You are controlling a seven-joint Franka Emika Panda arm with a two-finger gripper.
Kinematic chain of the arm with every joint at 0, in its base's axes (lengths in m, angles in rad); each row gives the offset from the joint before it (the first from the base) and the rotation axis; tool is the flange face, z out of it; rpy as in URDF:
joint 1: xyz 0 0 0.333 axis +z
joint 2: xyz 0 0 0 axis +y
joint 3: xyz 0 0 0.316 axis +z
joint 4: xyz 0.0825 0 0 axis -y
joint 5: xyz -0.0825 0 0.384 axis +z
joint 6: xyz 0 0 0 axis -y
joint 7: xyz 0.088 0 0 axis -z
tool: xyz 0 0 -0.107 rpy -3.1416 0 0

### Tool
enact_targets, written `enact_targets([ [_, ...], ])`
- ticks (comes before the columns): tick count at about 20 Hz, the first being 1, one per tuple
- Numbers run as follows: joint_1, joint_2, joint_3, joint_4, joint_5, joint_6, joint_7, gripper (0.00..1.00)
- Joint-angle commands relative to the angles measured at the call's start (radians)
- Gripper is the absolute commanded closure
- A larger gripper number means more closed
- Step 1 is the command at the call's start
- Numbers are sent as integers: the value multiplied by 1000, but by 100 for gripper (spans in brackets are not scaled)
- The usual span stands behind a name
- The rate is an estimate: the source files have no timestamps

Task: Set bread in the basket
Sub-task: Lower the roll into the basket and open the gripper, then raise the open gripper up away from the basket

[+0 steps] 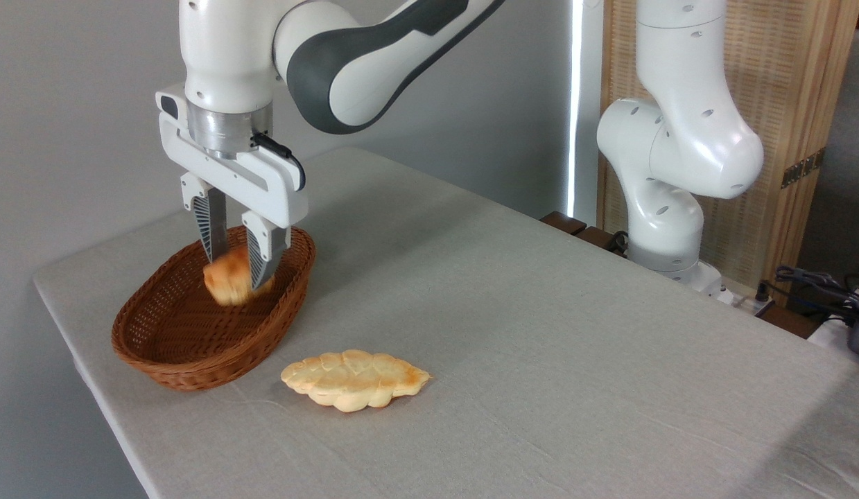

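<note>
Releasing bread (226, 278), end effector (236, 276) over basket (193, 360)

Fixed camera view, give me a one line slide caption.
Gripper releases the bun over the wicker basket; a flat loaf lies on the table.

camera: fixed, raised, off a table (512, 333) corner | faces obliquely down | medium range | single view
</note>
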Motion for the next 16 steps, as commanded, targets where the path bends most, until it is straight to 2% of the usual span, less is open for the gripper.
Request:
enact_targets([
  [1,2,16,-13,13,5,10,-12,0],
  [5,2,10,-8,16,18,2,-11,0],
  [7,2,-10,-10,29,82,-72,-6,0],
  [9,5,-13,-5,102,178,-190,3,0],
  [11,10,-15,1,148,215,-304,32,0],
  [13,14,-29,30,171,224,-405,102,0],
  [16,14,-45,82,171,224,-439,268,0],
])
